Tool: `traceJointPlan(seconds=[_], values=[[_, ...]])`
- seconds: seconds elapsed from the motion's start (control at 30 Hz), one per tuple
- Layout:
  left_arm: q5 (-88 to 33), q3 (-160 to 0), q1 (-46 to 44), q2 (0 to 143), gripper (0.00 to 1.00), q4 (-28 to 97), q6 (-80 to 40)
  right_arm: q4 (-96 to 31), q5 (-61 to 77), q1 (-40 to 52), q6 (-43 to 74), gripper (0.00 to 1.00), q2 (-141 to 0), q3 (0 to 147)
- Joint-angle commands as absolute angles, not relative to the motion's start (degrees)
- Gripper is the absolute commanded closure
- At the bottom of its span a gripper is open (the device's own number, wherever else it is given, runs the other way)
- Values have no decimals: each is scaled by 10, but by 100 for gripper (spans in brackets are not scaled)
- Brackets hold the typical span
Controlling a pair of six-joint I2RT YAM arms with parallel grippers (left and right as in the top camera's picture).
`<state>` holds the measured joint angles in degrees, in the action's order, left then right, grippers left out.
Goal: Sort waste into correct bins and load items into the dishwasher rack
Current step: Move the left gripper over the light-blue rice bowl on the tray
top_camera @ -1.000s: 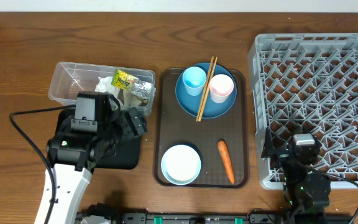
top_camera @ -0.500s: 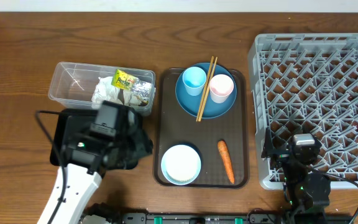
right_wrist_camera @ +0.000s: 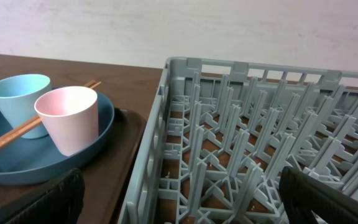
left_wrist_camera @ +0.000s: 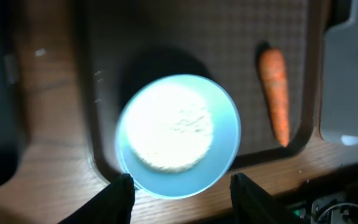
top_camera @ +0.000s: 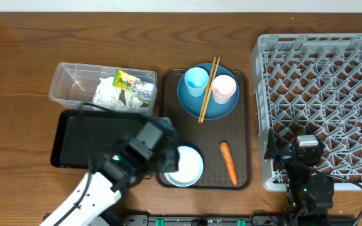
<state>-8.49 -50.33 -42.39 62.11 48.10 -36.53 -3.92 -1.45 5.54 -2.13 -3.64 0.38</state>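
Away from the clear tub (top_camera: 71,85) now, the left claw (left_wrist_camera: 182,186) is hovering, half-narrowed and grasping nothing, over the light-blue bowl (top_camera: 183,166) in the brown tray's (top_camera: 213,133) near-left corner; its rice (left_wrist_camera: 169,124) is likely next.

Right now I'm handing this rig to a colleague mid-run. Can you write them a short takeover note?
Left gripper: open, holding nothing, hovering over the light-blue bowl.
Right gripper: open, holding nothing, by the near-left corner of the rack.
Done: napkin and snack packet lie in the clear tub.
Left: the rice in the bowl and the carrot, both on the brown tray, need binning; the black tray sits beside the tub. The dark-blue plate, carrying the blue cup, pink cup and chopsticks, and the bowl are not yet racked.
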Motion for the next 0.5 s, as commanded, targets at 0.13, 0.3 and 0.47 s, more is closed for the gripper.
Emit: traceJointPlan(seconds=[0.13,0.3,0.47], values=[[-5,-505,-525,704,38,426,-412,-41,-15,60,-24,1,-37,3],[11,-520,-544,757,38,423,-413,-41,-15,60,-24,1,-37,3],[32,-521,-568,775,38,403,-411,-41,-15,60,-24,1,-37,3]])
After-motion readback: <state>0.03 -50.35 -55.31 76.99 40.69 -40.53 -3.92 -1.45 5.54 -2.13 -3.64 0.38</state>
